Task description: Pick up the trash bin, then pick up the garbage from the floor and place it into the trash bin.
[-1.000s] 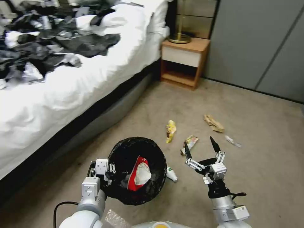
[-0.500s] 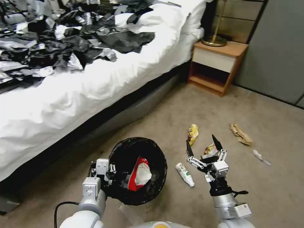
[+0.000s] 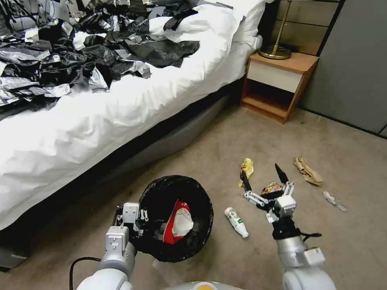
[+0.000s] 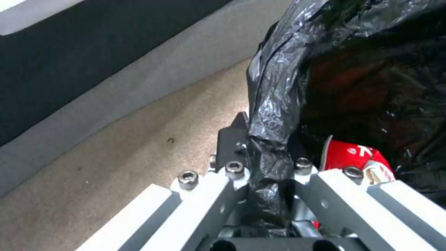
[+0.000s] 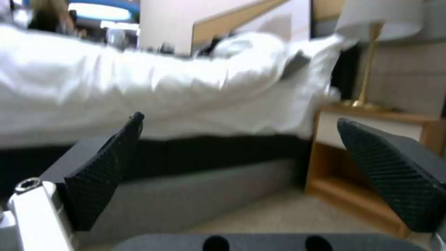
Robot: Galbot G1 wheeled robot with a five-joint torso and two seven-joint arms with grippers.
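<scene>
Two grippers in frame, camera view shifted a little since half a second ago, so bed (image 3: 121,100) and nightstand (image 3: 278,86) sit slightly elsewhere in the head view; litter layout on the floor unchanged. Right arm reaches a bit further forward than before, its tips now near the yellow wrapper.

Bed: big white rumpled duvet, heap of shiny crinkled black and grey plastic (image 3: 80,52) on top, dark base underneath. Nightstand: boxy wood, white drawer front, open shelf, brass lamp base (image 3: 275,51) on it. Floor: flat beige carpet (image 3: 193,153).

Trash bin (image 3: 177,217): round, lined with crinkly black bag folded over the rim, held up near the robot's left front, beside the bed. Red-white wrapper (image 3: 177,223) lies inside. Left gripper (image 3: 139,223) still clenched on the bin's rim; left wrist view shows the bag plastic (image 4: 271,139) pinched between the jaws.

Right gripper (image 3: 264,179) hovers over the floor litter, jaws spread wide, nothing held; black textured pads (image 5: 104,174) well apart in the right wrist view.

Litter on carpet: small white bottle with green label (image 3: 236,221) lying on its side between bin and right gripper; crumpled brown paper (image 3: 307,171); yellow wrapper (image 3: 247,169); foil snack wrapper (image 3: 272,187) just behind the right gripper; white tissue (image 3: 333,200) furthest right.
</scene>
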